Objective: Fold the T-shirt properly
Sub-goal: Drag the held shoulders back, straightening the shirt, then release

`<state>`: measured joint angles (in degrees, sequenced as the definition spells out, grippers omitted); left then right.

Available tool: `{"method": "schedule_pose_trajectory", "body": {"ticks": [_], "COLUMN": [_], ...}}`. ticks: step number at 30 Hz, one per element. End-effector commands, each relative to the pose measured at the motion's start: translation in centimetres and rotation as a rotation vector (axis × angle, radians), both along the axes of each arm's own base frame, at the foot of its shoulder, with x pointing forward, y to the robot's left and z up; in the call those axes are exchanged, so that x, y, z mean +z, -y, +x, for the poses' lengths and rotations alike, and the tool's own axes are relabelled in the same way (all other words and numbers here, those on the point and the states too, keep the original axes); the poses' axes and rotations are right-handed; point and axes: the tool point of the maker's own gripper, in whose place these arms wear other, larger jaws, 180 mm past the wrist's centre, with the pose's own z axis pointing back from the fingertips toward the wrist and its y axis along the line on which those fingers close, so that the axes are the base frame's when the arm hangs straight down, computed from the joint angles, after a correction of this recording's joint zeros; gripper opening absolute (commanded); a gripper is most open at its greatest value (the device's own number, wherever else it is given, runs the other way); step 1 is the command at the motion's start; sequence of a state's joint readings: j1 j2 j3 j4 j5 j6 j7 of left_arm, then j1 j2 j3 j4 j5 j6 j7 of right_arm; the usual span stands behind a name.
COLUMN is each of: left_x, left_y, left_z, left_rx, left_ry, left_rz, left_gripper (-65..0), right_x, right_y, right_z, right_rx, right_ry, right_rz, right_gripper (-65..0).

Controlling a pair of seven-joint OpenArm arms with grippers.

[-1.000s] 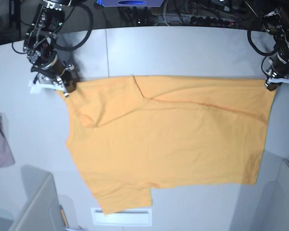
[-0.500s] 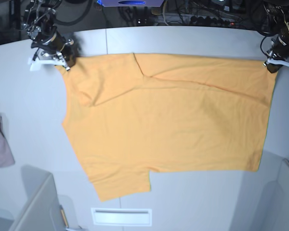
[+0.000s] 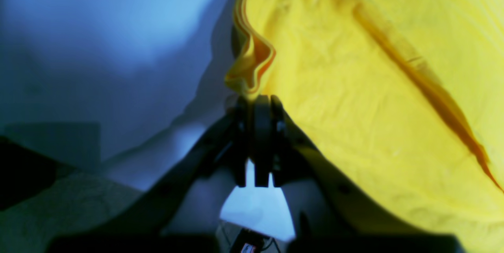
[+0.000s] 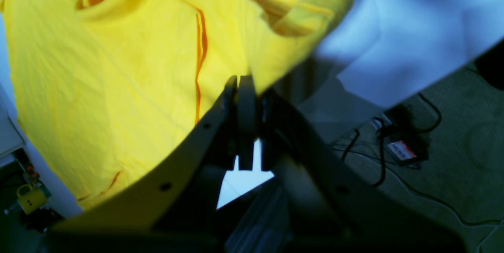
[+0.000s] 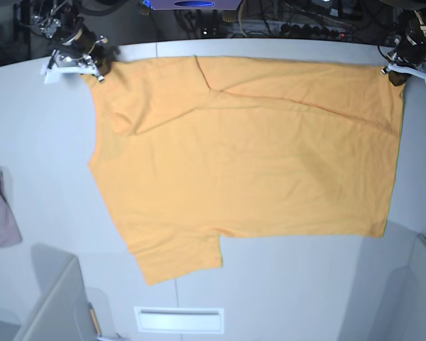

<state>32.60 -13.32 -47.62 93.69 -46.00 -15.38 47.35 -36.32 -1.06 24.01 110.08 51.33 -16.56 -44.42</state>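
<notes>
Shirt: the big orange-yellow cotton T-shirt [image 5: 248,149] lies spread out on the pale grey table [image 5: 50,177], filling the middle of the base view.
Top edge: it runs along the top of the frame, from the upper left to the upper right.
Right gripper: the black right gripper [image 5: 94,69], at the upper left of the base view, is squeezed tight on one top corner of the shirt.
Left gripper: the black left gripper [image 5: 396,74], at the upper right, is pinched tight on the other top corner.
Sleeve: one short sleeve sticks out at the lower left of the shirt.
Done so far: I think the shirt is only being laid out flat. A flap at the upper left looks doubled over, but I see no neat fold.
Left to do: the sleeves and the sides look not yet folded in, and the shirt is not yet folded in half.
Other thing: a small pinkish cloth [image 5: 0,213] lies at the left edge, well apart from the shirt.
</notes>
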Motion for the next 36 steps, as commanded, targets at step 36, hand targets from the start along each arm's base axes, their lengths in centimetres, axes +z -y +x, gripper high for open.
{"method": "schedule_pose_trajectory", "body": {"ticks": [36], "left_x": [0.0], "left_y": [-0.3], "left_z": [-2.6], "left_rx": [-0.001], "left_ry": [-0.045], "left_rz": [0.013], "left_gripper": [-65.0], "right_x": [0.1], "right_y": [-0.6], "right_z": [-1.1], "right_rx": [0.039], "right_ry": [-0.036], "right_rz": [0.030], "right_gripper": [-65.0]}}
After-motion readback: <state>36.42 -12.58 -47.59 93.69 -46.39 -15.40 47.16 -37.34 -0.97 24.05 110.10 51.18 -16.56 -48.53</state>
